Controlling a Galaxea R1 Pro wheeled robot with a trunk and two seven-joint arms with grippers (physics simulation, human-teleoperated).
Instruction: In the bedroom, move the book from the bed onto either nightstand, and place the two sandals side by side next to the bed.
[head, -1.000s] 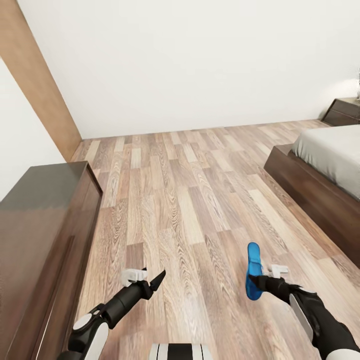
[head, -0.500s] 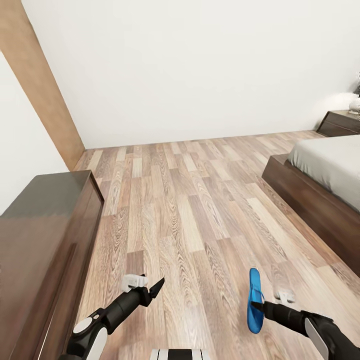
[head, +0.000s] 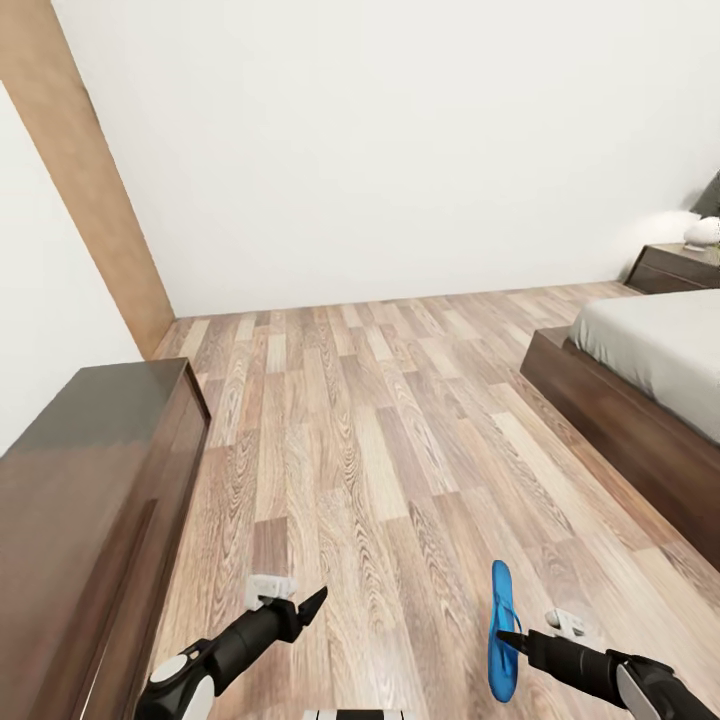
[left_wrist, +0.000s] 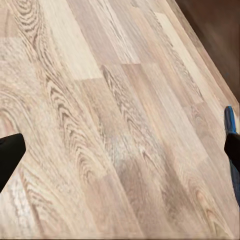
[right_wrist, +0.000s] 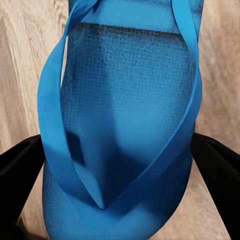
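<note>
right gripper (head: 512, 640): closed on the sandal, one finger (right_wrist: 22, 165) at each long edge of the sole in the right wrist view. a side pinch suits a thin flat thing that gives no other purchase.
sandal (head: 501, 632): bright blue, carried on edge above the floor, long axis pointing away from the robot. blue straps meet in a v near the fingers in the wrist view. held low, probably so it can be set down flat with little drop.
left gripper (head: 300, 606): fingers spread, nothing between them, one dark tip (left_wrist: 9, 156) over bare planks in the left wrist view. judged to be kept free for the second sandal or the book.
floor (head: 370, 420): brown-grey wood planks, open between dresser and bed.
bed (head: 640, 385): off-white mattress on a dark platform frame, ahead on the robot's right, well apart from the carried sandal.
nightstand (head: 672, 268): dark cabinet beyond the bed by the far wall, a small pale round object on top, too small to name.
dresser (head: 90, 500): long, low, glossy dark brown, close on the robot's left.
second sandal: whereabouts cannot be told.
book: whereabouts cannot be told.
stage, as judged: carrying the first sandal toward the bedside, placing not yet done.
</note>
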